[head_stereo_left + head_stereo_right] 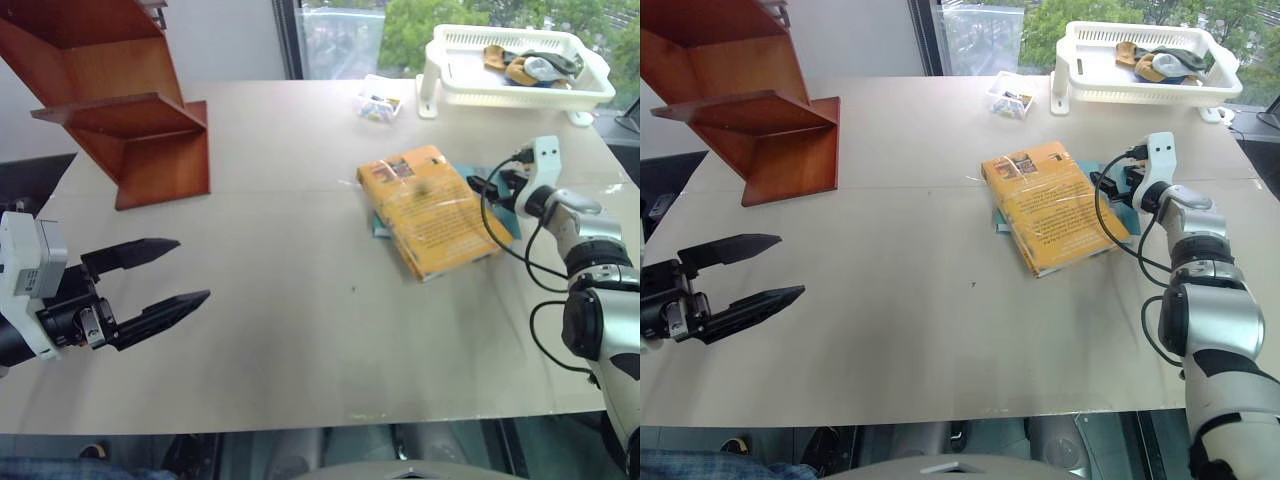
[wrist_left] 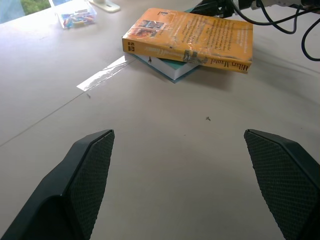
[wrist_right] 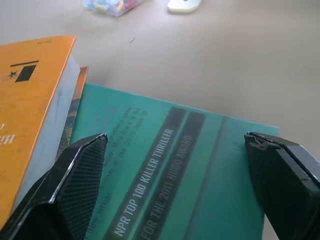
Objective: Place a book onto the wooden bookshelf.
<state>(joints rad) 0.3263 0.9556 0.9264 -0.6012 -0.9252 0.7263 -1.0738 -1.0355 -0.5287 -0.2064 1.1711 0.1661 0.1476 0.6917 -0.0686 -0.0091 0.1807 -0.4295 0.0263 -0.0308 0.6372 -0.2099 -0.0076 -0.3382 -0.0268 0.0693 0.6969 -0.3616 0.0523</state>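
Right wrist view: right gripper (image 3: 175, 185) spread wide just above the teal book (image 3: 170, 170), with the book (image 3: 30, 100) beside it. Left gripper (image 1: 165, 280) gapes wide too, holding nothing, well short of both.

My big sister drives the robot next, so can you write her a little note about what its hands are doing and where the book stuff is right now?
Left end effector: open, holding nothing, over bare table on the robot's left side.
Right end effector: open, holding nothing, at the right edge of the stacked books, over the teal book.
The book: orange-yellow, lies flat on top of the teal book, right of the table's middle.
Wooden bookshelf: stands at the far left corner of the table, well apart from the books.
Done: nothing yet; the book is not gripped.
Left: grip the orange-yellow book, lift it, carry it over, set it on a shelf tier.
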